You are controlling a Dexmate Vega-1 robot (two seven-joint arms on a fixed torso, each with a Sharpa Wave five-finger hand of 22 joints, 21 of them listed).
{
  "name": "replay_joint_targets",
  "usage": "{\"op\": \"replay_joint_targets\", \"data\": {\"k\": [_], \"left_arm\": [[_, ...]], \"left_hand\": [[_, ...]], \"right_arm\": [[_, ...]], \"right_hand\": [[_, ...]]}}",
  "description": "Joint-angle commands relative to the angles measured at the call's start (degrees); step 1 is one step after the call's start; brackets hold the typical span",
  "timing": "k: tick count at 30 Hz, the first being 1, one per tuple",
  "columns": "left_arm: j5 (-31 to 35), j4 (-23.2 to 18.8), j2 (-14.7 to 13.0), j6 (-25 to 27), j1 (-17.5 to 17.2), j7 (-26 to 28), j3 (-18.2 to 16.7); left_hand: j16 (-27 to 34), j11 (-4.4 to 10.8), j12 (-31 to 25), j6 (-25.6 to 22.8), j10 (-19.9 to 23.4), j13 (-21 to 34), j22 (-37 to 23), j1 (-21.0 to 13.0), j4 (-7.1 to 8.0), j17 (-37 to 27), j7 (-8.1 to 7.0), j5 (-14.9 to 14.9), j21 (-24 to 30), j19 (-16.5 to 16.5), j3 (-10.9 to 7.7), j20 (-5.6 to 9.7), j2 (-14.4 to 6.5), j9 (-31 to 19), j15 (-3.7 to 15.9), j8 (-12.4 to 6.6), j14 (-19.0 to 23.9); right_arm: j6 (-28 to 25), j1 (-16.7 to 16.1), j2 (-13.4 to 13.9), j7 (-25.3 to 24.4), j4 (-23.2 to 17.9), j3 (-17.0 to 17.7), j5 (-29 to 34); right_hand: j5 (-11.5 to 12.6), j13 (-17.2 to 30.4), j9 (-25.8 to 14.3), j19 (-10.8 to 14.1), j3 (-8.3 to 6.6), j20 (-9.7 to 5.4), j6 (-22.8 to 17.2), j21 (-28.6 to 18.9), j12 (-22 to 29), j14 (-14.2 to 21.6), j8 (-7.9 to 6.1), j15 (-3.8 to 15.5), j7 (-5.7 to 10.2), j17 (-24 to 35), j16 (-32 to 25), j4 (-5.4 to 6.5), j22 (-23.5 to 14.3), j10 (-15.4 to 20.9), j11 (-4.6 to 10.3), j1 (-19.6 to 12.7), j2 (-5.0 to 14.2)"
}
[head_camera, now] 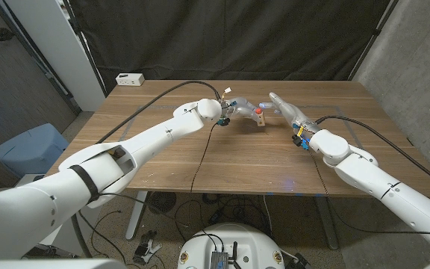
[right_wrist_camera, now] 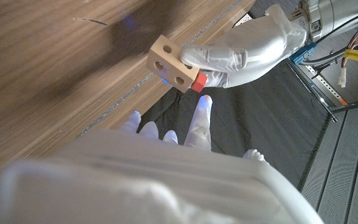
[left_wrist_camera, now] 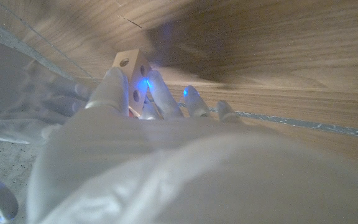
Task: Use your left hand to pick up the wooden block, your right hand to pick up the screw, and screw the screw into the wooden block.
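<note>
**Wooden block held up, red screw at its side**

The wooden block (right_wrist_camera: 172,64) is lifted above the counter (head_camera: 222,161), gripped by the left hand (right_wrist_camera: 241,53), holes exposed, the red screw (right_wrist_camera: 197,81) already in the block's end; the right hand (head_camera: 288,110) holds nothing, fingers extended; no writing is legible.

No legible text, labels or numbers anywhere.

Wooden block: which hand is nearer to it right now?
Left. The left hand holds the wooden block above the table, a red piece at the block's end. The right hand reaches toward it, fingertips just short.
</note>
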State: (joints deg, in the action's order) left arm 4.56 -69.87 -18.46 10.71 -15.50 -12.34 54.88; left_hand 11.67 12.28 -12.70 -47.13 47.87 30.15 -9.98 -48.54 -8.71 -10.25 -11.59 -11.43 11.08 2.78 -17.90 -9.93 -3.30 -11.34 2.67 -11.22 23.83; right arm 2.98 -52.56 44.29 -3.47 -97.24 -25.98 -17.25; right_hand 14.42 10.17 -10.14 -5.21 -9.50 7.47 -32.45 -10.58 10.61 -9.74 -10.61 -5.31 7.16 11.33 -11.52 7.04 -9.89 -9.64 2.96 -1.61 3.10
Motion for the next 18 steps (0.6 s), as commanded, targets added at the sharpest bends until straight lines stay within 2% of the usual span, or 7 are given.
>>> {"op": "replay_joint_targets", "data": {"k": [1,18], "left_arm": [[0.3,-0.46,0.01,0.52,0.12,-0.24,0.22],[0.46,-1.21,-0.3,0.97,-0.13,-0.19,0.22]], "left_hand": [[0.21,0.02,0.08,-1.73,0.3,0.25,-0.22,-0.13,0.03,-0.33,0.97,-0.31,0.17,0.07,-0.44,-0.08,-0.37,-0.09,2.82,-0.35,0.23],[0.22,0.05,0.08,-1.71,0.32,0.33,-0.22,-0.13,0.06,-0.34,0.95,-0.3,0.17,0.05,-0.43,-0.13,-0.41,-0.1,2.79,-0.35,0.18]], "right_arm": [[0.27,0.79,-0.05,0.52,1.29,0.17,-0.17],[-0.16,2.11,-0.55,1.63,3.2,-0.53,-0.51]], "right_hand": [[0.29,0.15,-0.11,-0.41,0.22,0.01,-0.42,-0.32,0.23,-7.89,-0.18,-0.36,0.1,0.19,-0.15,0.14,0.0,-1.36,0.0,0.11,0.32],[0.25,0.15,-0.12,-0.76,0.72,0.21,-0.14,-0.23,0.11,-8.17,-0.07,-0.44,-0.14,0.23,-0.1,0.28,0.0,-1.75,-0.1,0.39,-0.21]]}}
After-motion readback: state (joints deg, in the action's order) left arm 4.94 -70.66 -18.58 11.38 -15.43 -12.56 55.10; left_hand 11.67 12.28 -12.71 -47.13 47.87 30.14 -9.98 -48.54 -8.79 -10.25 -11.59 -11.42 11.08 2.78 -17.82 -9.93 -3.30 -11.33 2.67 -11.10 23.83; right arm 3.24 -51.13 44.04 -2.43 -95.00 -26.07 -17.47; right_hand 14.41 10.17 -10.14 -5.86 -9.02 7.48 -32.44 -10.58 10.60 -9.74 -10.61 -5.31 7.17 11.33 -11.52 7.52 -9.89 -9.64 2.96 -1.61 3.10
